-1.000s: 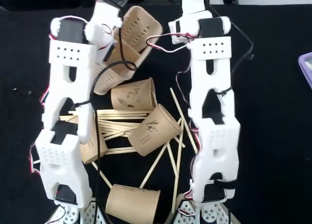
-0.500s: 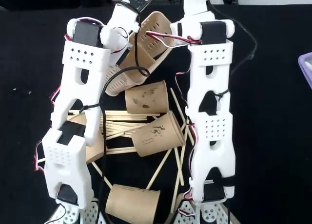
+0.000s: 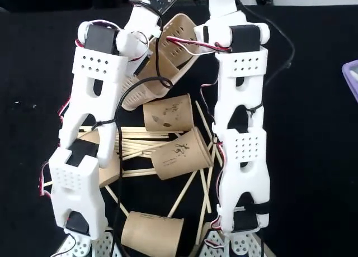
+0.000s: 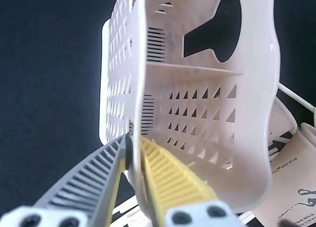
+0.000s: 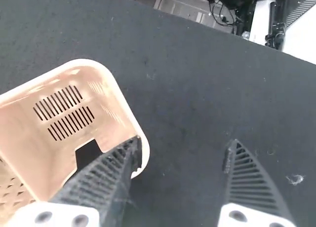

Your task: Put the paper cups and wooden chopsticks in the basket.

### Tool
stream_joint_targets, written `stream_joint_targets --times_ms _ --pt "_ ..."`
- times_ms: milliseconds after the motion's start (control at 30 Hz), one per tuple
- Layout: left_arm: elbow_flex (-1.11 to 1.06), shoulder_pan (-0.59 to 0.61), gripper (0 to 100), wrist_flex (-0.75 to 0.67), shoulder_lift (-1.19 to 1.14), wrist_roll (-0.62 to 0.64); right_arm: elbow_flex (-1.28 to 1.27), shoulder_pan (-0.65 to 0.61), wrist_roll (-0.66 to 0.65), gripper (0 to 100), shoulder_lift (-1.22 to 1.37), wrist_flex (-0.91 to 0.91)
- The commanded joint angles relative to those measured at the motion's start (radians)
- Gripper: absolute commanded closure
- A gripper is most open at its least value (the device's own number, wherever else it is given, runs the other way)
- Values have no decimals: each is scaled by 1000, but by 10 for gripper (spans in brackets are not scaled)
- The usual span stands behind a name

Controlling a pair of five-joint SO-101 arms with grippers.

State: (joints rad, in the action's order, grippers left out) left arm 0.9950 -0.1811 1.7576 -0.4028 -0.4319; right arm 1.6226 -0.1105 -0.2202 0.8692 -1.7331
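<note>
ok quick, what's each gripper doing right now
Left gripper: shut on the wall of the basket.
Right gripper: open, holding nothing.

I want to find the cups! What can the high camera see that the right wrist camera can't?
High view: paper cups and chopsticks lying loose on the table. Right wrist view: the right gripper up close, open, beside the basket rim. Both: the basket and the black table.
</note>
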Motion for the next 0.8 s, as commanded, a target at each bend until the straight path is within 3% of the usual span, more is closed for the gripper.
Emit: stream_joint_targets --times_ms 0,400,767 --pt "38 -18 970 0 31 -6 16 -20 -9 743 -68 -35" --pt "38 -21 970 0 31 -5 -298 -74 -20 761 -298 -25" --pt "38 -25 968 0 31 -5 -315 -46 -60 778 -116 137"
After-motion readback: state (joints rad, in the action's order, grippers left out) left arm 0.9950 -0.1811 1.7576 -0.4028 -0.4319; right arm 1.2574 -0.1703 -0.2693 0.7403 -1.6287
